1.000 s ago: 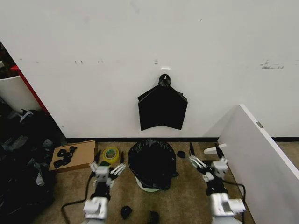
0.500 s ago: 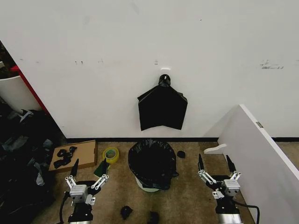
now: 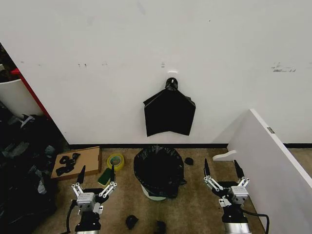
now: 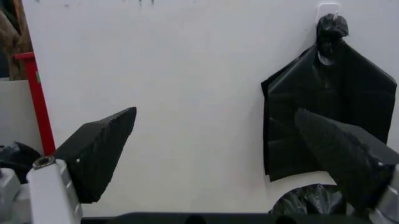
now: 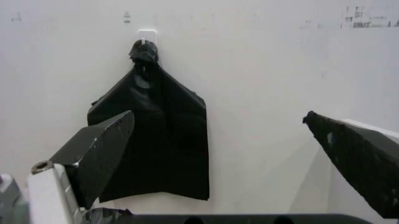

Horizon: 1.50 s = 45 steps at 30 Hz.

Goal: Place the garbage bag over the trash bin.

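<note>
The black glossy garbage bag [image 3: 159, 170] lines and drapes over the trash bin [image 3: 154, 196], of which a white strip shows low at the front, on the floor by the wall. My left gripper [image 3: 97, 174] stands open to the bin's left, apart from it, fingers pointing at the wall. My right gripper [image 3: 222, 168] stands open to the bin's right, also apart. In the left wrist view, the left gripper [image 4: 218, 140] has wide-spread fingers and a bit of the bag [image 4: 309, 200] shows low down. The right gripper [image 5: 218, 140] is equally spread.
A bundle of black bags [image 3: 169, 114] hangs from a wall hook above the bin. A cardboard box [image 3: 78, 162], yellow tape roll [image 3: 115, 161] and green sponge [image 3: 104, 176] lie left. Black scraps [image 3: 131, 221] dot the floor. A white board [image 3: 273, 161] leans on the right.
Both arms pulled back from the bin's sides toward me and low in the picture, then edged slightly forward. The bag stays on the bin.
</note>
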{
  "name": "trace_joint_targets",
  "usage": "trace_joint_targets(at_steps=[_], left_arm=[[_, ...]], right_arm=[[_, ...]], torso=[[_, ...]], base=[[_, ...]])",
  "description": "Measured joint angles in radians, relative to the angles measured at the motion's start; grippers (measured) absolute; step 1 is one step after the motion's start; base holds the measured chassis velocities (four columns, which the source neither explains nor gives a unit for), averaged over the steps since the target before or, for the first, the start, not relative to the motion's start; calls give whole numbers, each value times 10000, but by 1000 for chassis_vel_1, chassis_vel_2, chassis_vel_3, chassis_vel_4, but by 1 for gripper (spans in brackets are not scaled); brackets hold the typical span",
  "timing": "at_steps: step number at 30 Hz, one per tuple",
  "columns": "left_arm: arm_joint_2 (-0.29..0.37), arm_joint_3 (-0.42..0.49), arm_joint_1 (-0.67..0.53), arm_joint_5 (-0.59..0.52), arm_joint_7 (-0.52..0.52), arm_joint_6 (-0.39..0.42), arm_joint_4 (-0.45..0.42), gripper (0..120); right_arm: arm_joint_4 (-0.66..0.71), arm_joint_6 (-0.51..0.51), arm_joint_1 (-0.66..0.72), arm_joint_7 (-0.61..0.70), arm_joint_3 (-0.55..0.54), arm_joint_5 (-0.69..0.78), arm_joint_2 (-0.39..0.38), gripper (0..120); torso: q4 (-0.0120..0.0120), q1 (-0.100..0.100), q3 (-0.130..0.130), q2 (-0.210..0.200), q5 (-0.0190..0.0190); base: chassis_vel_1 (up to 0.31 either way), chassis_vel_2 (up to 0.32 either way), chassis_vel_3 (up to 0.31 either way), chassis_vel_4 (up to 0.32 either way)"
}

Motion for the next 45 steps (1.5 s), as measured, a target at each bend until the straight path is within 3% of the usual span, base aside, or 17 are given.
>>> trace_joint_targets(at_steps=[45], left_arm=[[365,450,-74,294,-18,829,-183,100]], right_arm=[[-4,-20,12,13,-8,18,-12,100]], torso=[[-1,0,0,0,0]], base=[[0,0,0,0]])
